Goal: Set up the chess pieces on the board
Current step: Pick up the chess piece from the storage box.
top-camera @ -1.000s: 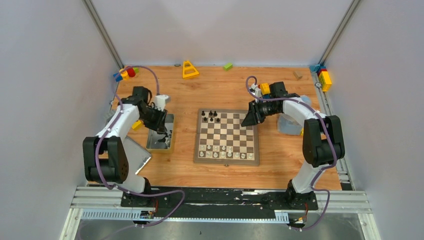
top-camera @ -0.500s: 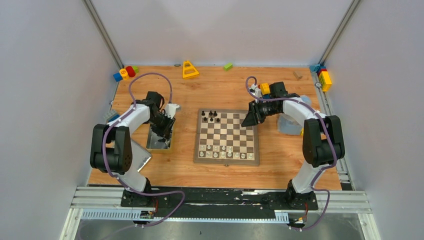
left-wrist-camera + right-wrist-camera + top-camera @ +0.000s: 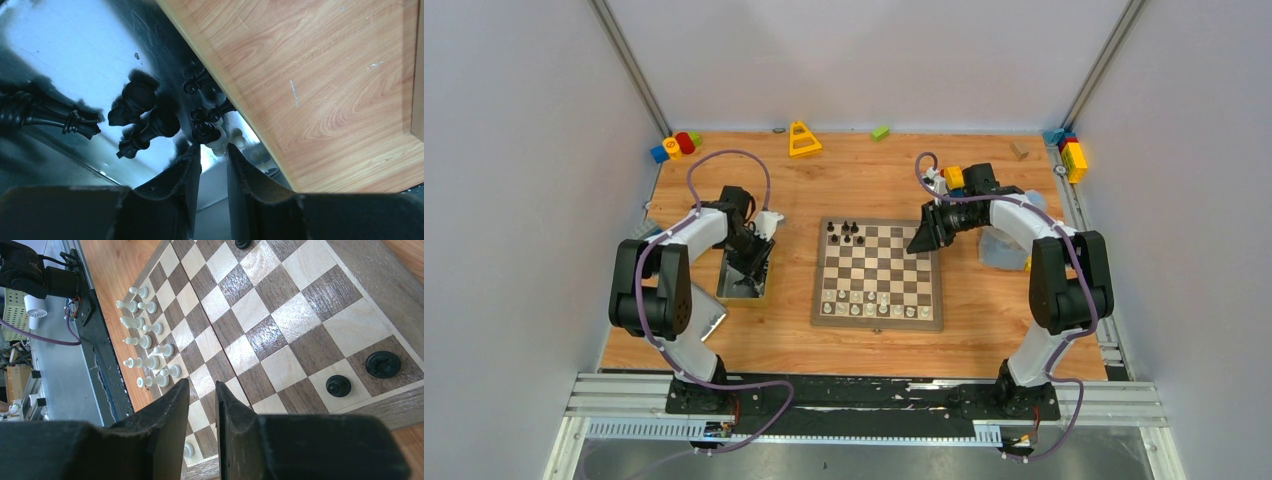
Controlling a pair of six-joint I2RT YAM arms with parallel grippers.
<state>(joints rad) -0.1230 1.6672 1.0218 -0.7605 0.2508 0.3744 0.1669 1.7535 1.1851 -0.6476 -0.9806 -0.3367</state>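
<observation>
The board point(image 3: 879, 262) lies mid-table. Several black chess pieces point(image 3: 845, 233) stand at its far left, and two rows of pale pieces point(image 3: 869, 303) along its near edge. My left gripper point(image 3: 751, 268) is down inside the silver tin point(image 3: 726, 287). In the left wrist view it point(image 3: 212, 150) is slightly open and empty, its tips just short of a black pawn point(image 3: 204, 132) and a white piece point(image 3: 221, 145); more black pieces point(image 3: 150, 125) lie in the tin point(image 3: 75, 50). My right gripper point(image 3: 921, 241) hovers over the board's far right corner, slightly open and empty point(image 3: 200, 385), above bare squares point(image 3: 295, 315).
The tin's flat lid point(image 3: 705, 322) lies left of the tin. Toy blocks sit at the far left corner point(image 3: 674, 145), the far edge point(image 3: 803, 139) and the far right point(image 3: 1072, 156). A pale blue thing point(image 3: 1002, 250) lies right of the board.
My left arm has lowered its gripper down into the tin. The right arm has not moved.
</observation>
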